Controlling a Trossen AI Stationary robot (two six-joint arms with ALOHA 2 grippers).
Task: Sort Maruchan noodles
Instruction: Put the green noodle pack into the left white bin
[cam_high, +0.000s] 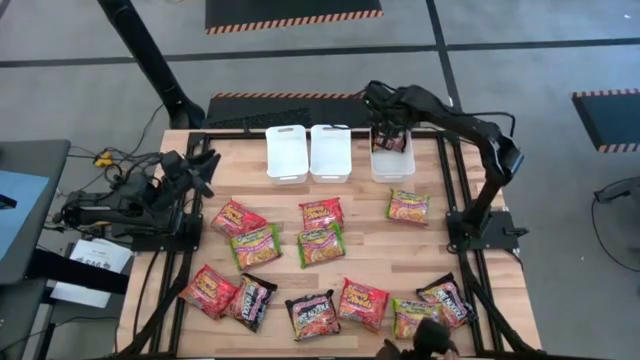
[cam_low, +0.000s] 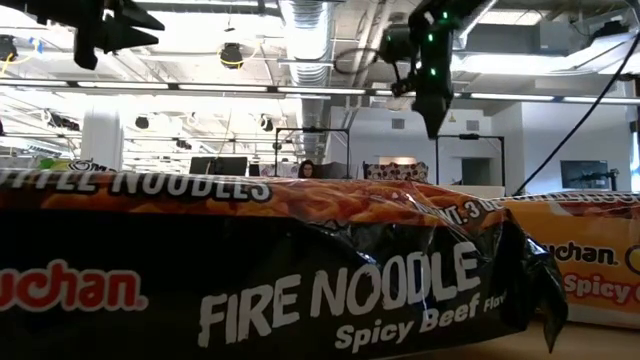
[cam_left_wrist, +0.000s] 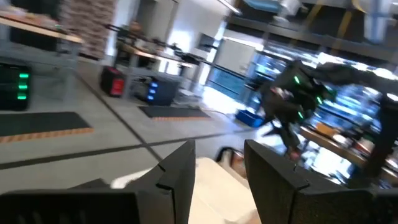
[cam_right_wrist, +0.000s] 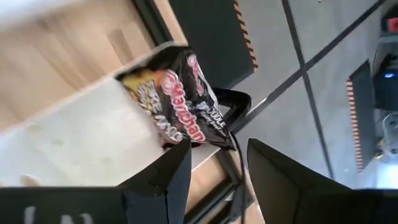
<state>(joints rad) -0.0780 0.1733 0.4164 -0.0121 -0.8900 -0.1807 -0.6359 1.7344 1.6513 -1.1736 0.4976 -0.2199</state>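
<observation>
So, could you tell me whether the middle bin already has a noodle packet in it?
No, in the high view the middle bin shows only its white bottom, while a black packet lies in the right bin.

Black noodle pkt (cam_right_wrist: 180, 102) leans in white bin (cam_right_wrist: 87, 137), right hand (cam_right_wrist: 217, 180) open above

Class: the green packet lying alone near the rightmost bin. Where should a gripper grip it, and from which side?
From straight above. The green packet lies flat on the table, clear of its neighbours, so pinch across one crimped edge. The side facing the right gripper, which hangs open over the right bin, looks handiest.
</observation>
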